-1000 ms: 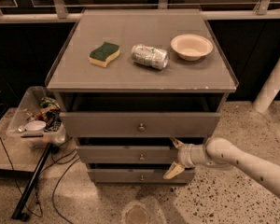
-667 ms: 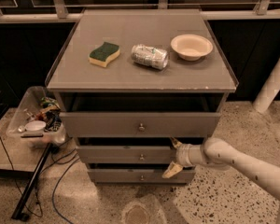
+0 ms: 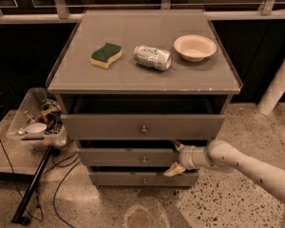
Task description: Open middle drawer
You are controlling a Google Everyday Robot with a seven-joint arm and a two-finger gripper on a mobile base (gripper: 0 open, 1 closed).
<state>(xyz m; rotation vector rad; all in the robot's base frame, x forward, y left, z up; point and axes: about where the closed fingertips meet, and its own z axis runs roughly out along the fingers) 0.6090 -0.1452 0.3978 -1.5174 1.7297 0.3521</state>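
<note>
The grey cabinet (image 3: pixel 66 82) has three drawers stacked in its front. The middle drawer (image 3: pixel 118 157) is the second one, with a small round metal knob (image 3: pixel 144 160) at its centre. My gripper (image 3: pixel 175 158) comes in from the right on a white arm (image 3: pixel 242 164) and sits against the right part of the middle drawer's front, well right of the knob. It is open: one fingertip (image 3: pixel 176 145) lies at the front's top edge, the other at its bottom edge. Nothing is held between them.
The top drawer (image 3: pixel 109 126) stands pulled out a little, with a dark gap behind it. On the cabinet top lie a green-and-yellow sponge (image 3: pixel 106 54), a crushed can (image 3: pixel 153 57) and a beige bowl (image 3: pixel 194 47). A bin of clutter (image 3: pixel 38 122), a stand and cables sit left.
The gripper and arm have shifted slightly to the left along the middle drawer's front. The drawers have not visibly moved.
</note>
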